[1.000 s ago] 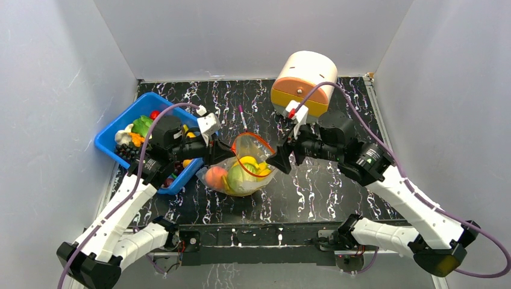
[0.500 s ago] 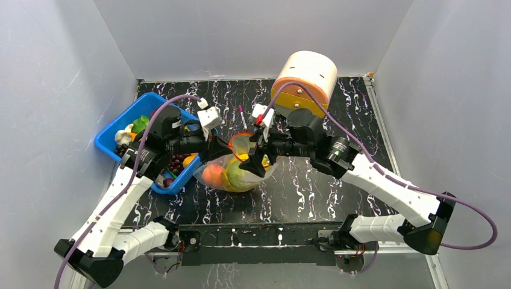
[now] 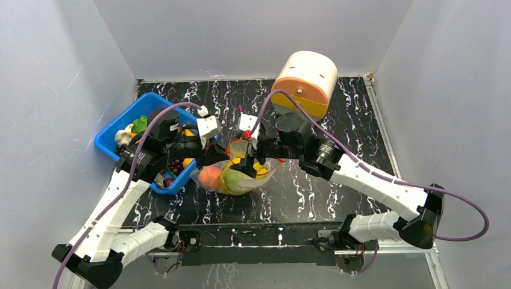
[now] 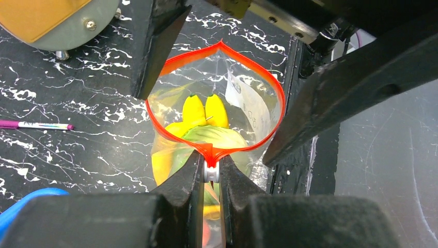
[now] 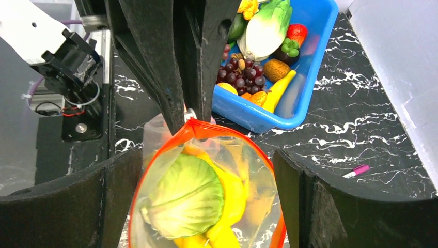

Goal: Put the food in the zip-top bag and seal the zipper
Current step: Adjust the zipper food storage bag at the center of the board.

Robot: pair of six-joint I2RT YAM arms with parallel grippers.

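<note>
The zip-top bag (image 3: 238, 176) lies at the table's middle with its mouth gaping. Inside it are a green cabbage (image 5: 186, 194), yellow bananas (image 4: 204, 111) and an orange fruit (image 3: 210, 176). The red-orange zipper (image 4: 173, 62) forms an open loop, which also shows in the right wrist view (image 5: 227, 132). My left gripper (image 4: 210, 173) is shut on the white slider at the zipper's left end, also in the top view (image 3: 220, 158). My right gripper (image 5: 206, 152) is open, one finger on each side of the bag's mouth, seen from above (image 3: 244, 164).
A blue bin (image 3: 129, 117) at the left holds more food, with grapes (image 5: 240, 75) and a banana. A cream and orange round appliance (image 3: 304, 81) stands at the back. A pink pen (image 3: 241, 114) lies behind the bag. Grey walls close three sides.
My right arm has swung left, and its open jaws have come from beside the bag to straddle the mouth. My left gripper has kept its hold on the zipper's end.
</note>
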